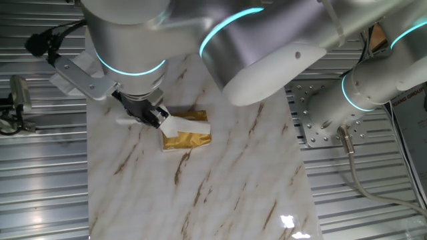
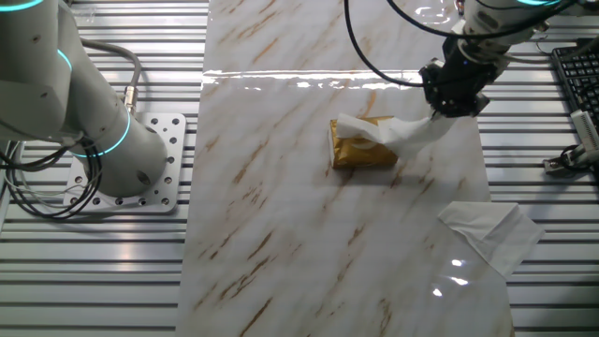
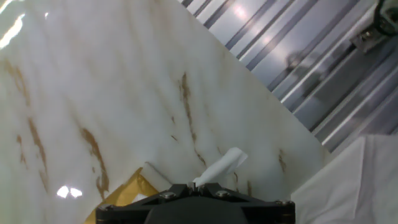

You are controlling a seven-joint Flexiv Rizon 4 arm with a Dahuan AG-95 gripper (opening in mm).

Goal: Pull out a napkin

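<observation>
The shiny gold packet (image 2: 363,153) lies on the marble table top (image 2: 281,234). A white napkin (image 2: 402,136) stretches from the packet's top up to my gripper (image 2: 445,110), which is shut on its far end just to the right of the packet. In one fixed view the gripper (image 1: 157,119) pinches the napkin (image 1: 177,123) just left of the packet (image 1: 189,138). In the hand view the napkin's tip (image 3: 221,165) sticks out past the closed fingertips of the gripper (image 3: 198,185), and a corner of the gold packet (image 3: 126,194) shows at the lower left.
A larger spread-out white tissue (image 2: 489,233) lies near the table's right edge, also at the lower right of the hand view (image 3: 357,180). Ribbed metal flooring (image 2: 94,281) surrounds the table. The arm's base plate (image 2: 150,178) stands to the left. A keyboard (image 2: 576,80) is at far right.
</observation>
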